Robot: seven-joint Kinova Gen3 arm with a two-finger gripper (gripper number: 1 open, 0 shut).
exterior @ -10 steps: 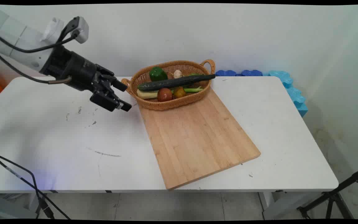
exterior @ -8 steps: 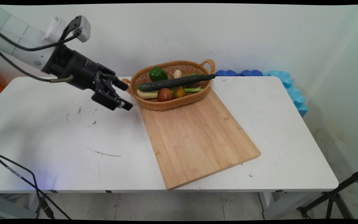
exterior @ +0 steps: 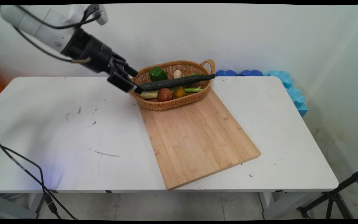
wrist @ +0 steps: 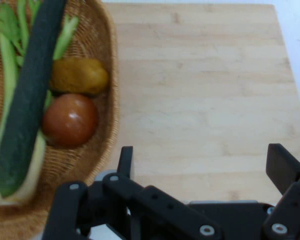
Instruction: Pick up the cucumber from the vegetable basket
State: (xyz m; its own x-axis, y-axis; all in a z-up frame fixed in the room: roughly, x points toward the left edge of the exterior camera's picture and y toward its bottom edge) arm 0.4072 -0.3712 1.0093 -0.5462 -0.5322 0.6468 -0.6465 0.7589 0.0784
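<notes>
My black gripper (exterior: 135, 81) hangs open and empty over the left end of a woven basket (exterior: 172, 104). Across the basket lies a long dark cucumber (exterior: 176, 82), with a red tomato (exterior: 164, 94), a yellowish potato (exterior: 179, 92), celery (exterior: 193, 90), a green pepper (exterior: 158, 73) and a pale garlic bulb (exterior: 177, 73) around it. In the hand view my open gripper (wrist: 205, 165) sits above the wooden board (wrist: 200, 90), beside the basket rim (wrist: 111, 110). The cucumber (wrist: 25, 100), tomato (wrist: 70, 120) and potato (wrist: 79, 75) lie to the left of the fingers (wrist: 125, 160).
A large wooden cutting board (exterior: 194, 137) lies slanted on the white table (exterior: 57, 130), its far end touching the basket. Blue foam blocks (exterior: 278, 79) line the table's far right edge by the wall. A tripod leg (exterior: 337, 194) stands at the lower right.
The gripper has moved right, from the table left of the basket to above the basket's left end. Nothing in the basket moved.
</notes>
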